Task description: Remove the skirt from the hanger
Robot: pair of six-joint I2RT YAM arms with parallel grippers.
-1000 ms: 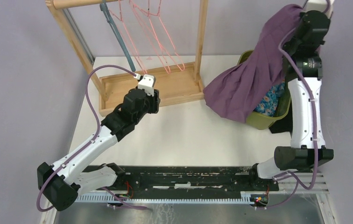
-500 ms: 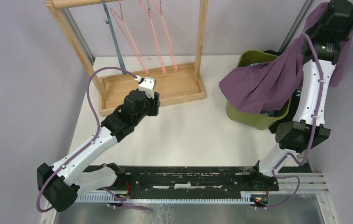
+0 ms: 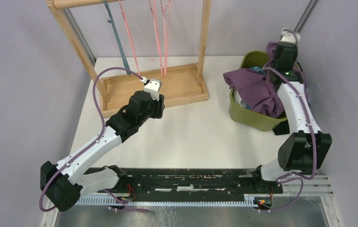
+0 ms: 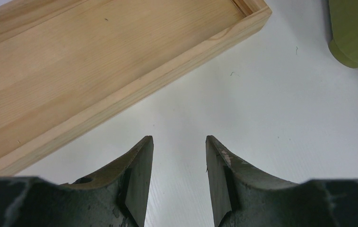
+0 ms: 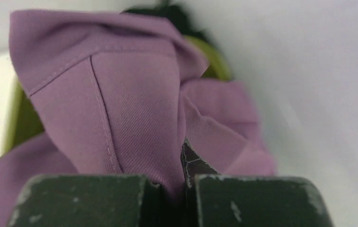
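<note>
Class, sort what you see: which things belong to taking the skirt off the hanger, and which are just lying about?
In the job: purple skirt; right pincer, shut on it; pink hangers; green bin, the skirt draped over it.
Just there: wooden rack; left pincer, open and empty.

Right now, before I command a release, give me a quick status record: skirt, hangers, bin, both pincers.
skirt: purple, off the hangers, bunched over the bin's rim and partly inside
right pincer: shut on a fold of the skirt, above the bin
left pincer: open, empty, over the table beside the rack's base
hangers: pink, bare, hanging on the wooden rack
bin: green, at the table's far right
</note>
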